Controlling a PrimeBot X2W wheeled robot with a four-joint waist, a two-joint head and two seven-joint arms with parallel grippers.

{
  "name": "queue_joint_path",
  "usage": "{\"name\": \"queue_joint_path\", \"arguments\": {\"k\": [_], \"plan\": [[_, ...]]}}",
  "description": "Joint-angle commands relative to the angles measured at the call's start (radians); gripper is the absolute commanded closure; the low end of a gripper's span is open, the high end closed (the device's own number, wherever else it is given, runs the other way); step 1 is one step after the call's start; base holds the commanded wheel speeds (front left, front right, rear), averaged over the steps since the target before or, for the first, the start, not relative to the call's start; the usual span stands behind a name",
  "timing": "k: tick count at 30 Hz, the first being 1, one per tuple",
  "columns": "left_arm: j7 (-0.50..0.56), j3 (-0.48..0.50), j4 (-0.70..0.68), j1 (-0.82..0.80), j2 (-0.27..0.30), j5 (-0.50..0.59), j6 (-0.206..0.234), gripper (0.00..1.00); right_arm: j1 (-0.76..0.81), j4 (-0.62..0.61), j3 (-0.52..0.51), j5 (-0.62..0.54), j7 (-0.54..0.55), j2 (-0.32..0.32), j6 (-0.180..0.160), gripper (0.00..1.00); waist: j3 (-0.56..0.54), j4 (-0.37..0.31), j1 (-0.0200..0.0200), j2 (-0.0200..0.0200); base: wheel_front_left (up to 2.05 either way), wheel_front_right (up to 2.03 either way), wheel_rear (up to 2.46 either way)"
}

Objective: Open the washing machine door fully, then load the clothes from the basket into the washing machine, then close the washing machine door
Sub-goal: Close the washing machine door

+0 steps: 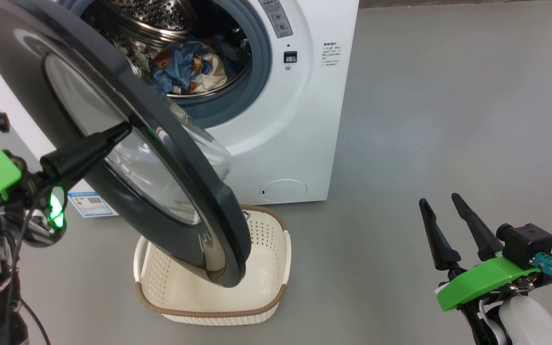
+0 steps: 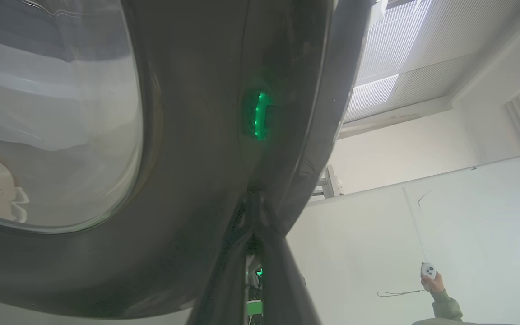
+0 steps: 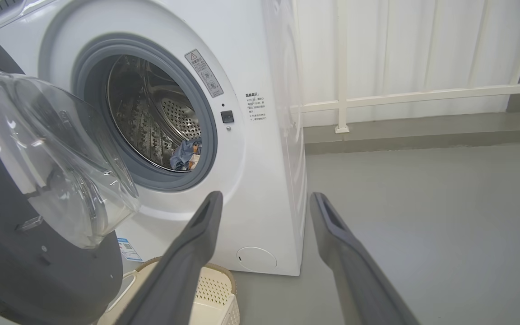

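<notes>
The washing machine (image 1: 300,129) stands with its round black-rimmed door (image 1: 180,148) swung partway out over the basket. My left gripper (image 1: 125,128) is shut, and its tip rests against the door's outer face at the edge of the glass. In the left wrist view the closed fingers (image 2: 254,216) press on the glossy rim of the door (image 2: 197,135). The clothes (image 1: 189,67), blue with cream and orange, lie inside the steel drum; the right wrist view shows these clothes (image 3: 185,153) too. The basket (image 1: 283,230) looks empty. My right gripper (image 1: 441,203) hangs open at the lower right, away from everything.
The grey floor right of the machine is bare. In the right wrist view, a white rail and wall (image 3: 377,95) run behind the washing machine (image 3: 260,180), with the door (image 3: 7,253) and basket (image 3: 217,289) at lower left. A person's hand (image 2: 431,282) holds a controller.
</notes>
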Motion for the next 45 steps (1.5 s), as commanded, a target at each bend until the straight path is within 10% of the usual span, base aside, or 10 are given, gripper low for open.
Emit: {"name": "queue_joint_path", "arguments": {"k": [1, 15, 21, 34, 45], "plan": [[-0.002, 0.023, -0.018, -0.042, 0.033, -0.005, -0.011, 1.0, -0.012, -0.025, 0.012, -0.003, -0.012, -0.004, 0.004, 0.0, -0.001, 0.001, 0.0, 0.0, 0.0, 0.0, 0.0], [0.001, 0.022, -0.025, -0.018, 0.046, 0.01, -0.039, 0.98, -0.005, -0.026, 0.004, -0.006, -0.012, -0.004, 0.004, 0.0, -0.016, 0.04, 0.0, 0.0, 0.0, 0.0, 0.0], [-0.005, 0.042, -0.076, 0.036, 0.076, 0.027, -0.068, 0.0, 0.005, -0.032, -0.002, -0.007, -0.012, -0.007, 0.004, 0.0, -0.022, 0.051, 0.0, 0.0, 0.0, 0.0, 0.0], [-0.315, 0.103, -0.198, 0.194, 0.096, 0.271, -0.284, 0.0, 0.015, -0.047, -0.02, -0.011, -0.012, -0.021, 0.004, 0.0, -0.023, 0.062, 0.0, 0.0, 0.0, 0.0, 0.0], [-0.679, 0.043, -0.244, 0.332, 0.111, 0.476, -0.322, 0.0, 0.008, -0.048, -0.012, -0.009, -0.012, -0.031, 0.004, 0.0, -0.02, 0.045, 0.0, 0.0, 0.0, 0.0, 0.0]]}}
